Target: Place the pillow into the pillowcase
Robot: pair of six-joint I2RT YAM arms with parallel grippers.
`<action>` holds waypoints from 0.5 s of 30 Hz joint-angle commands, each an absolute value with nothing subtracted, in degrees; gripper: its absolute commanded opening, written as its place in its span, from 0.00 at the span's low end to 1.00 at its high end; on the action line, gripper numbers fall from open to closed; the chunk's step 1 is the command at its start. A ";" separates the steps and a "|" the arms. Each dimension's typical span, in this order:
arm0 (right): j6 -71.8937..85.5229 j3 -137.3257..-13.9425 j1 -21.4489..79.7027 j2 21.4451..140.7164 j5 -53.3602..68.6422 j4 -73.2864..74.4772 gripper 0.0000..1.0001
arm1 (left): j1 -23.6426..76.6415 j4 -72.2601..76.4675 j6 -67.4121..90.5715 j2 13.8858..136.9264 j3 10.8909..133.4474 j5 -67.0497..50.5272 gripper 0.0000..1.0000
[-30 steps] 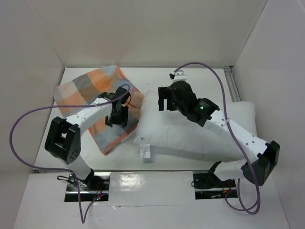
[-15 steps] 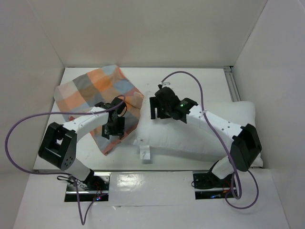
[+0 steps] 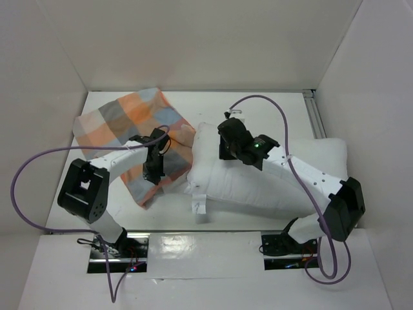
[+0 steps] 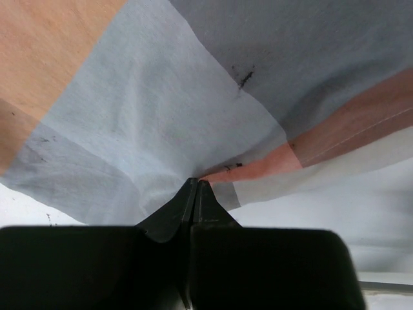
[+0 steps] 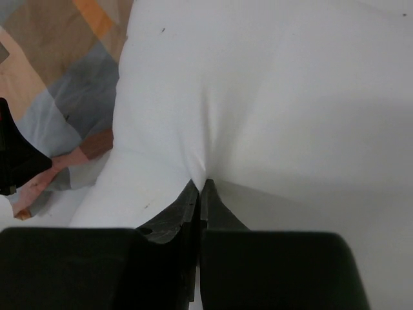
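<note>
The left gripper pinched the pillowcase on the left half of the tabletop; the right gripper pinched the pillow beside it

A: How is the light where you are looking?

B: From the top camera I get bright, even light from above. The white walls bounce it, so every shadow is faint. The glossy front ledge throws some glare.

A: And the wrist views?

B: On the left wrist, the left fingers are a flat black mass with soft edges. The pillowcase just ahead of their tips is sharp, and I can see its weave and specks. On the right wrist, the pillow beyond the right fingers is nearly washed out, grey only in the folds fanning from the tips. Left of them the checks look dim and slightly blurred.
</note>
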State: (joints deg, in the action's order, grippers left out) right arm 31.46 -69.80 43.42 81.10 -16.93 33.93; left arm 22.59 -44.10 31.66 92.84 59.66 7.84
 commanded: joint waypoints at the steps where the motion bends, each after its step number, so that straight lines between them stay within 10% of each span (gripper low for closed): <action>1: 30.94 -71.89 42.01 77.35 -21.26 38.67 0.00 | 22.59 -43.86 30.59 90.98 61.26 6.42 0.00; 15: 28.92 -71.99 40.34 68.56 -20.49 40.62 0.00 | 21.80 -46.22 31.82 84.47 68.97 9.15 0.00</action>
